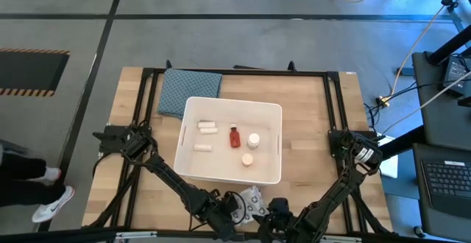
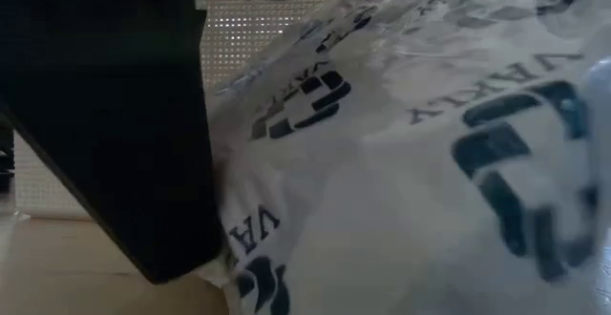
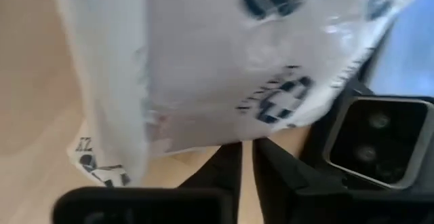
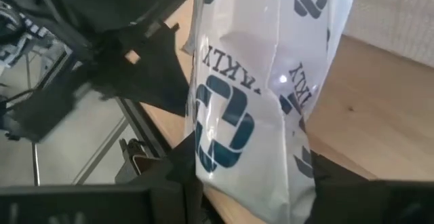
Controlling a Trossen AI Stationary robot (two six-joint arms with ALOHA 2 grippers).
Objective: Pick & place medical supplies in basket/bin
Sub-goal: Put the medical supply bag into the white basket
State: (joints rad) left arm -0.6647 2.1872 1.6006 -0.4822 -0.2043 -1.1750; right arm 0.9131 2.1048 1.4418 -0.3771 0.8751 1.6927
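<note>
The flat silvery packet with dark dots (image 1: 251, 199) is near the table's near edge, between my two grippers. It fills the low view (image 2: 410, 162). My left gripper (image 1: 234, 212) is shut at the packet's edge (image 3: 247, 146). My right gripper (image 1: 274, 209) is closed on the packet, with one finger on either side of it. They touch it. The white bin (image 1: 193, 171) stands mid-table. It holds white tubes (image 1: 207, 127), a red-brown bottle (image 1: 235, 137) and white bottles (image 1: 253, 139). My left gripper has nothing between the tips of its two fingers (image 3: 224, 173). The packet stands up beyond the fingers, with its printed face toward the wrist camera. Whether any part of it rests on the table does not show.
A blue-grey folded cloth (image 1: 188, 90) lies at the far side of the bin, partly under its rim. A black frame (image 1: 333, 103) runs around the work area. Bare wood lies right of the bin (image 1: 309, 132). A person's shoes (image 1: 53, 199) show on the floor at the left.
</note>
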